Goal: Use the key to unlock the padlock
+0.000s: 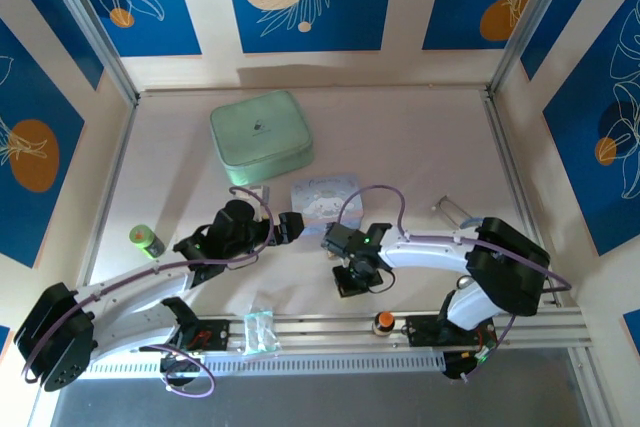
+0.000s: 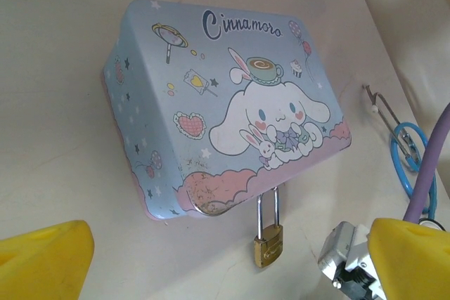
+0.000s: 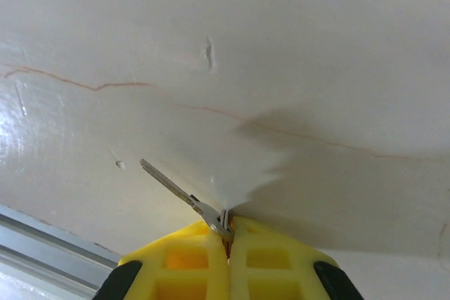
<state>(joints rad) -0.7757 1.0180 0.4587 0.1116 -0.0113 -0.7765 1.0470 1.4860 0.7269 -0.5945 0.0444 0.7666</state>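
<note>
Padlock [image 2: 269, 242]: small brass body, thin steel shackle through the hasp on the near edge of the tin [image 2: 232, 103]. The body rests on the counter [image 2: 56, 138] just in front of the tin. Expect it to be light and loose on the hasp. It will likely swing or skate when you push the key in, so brace the body by its flat sides and leave the bottom end free.

Key [image 3: 184, 197]: thin, stiff, slick metal, probably easy to twist in a pinch. Right jaws are together, clamped on its head, with the blade sticking out sideways low over the counter. Cannot tell whether the tip touches. The hold is at the very tips, so treat it as marginal.

Right arm [image 1: 430, 242] is folded inward, wrist pitched down at the counter near the tin. Left arm [image 1: 150, 282] reaches in from the other side. Left jaws are wide apart, holding nothing, aimed at the padlock from just short of it
</note>
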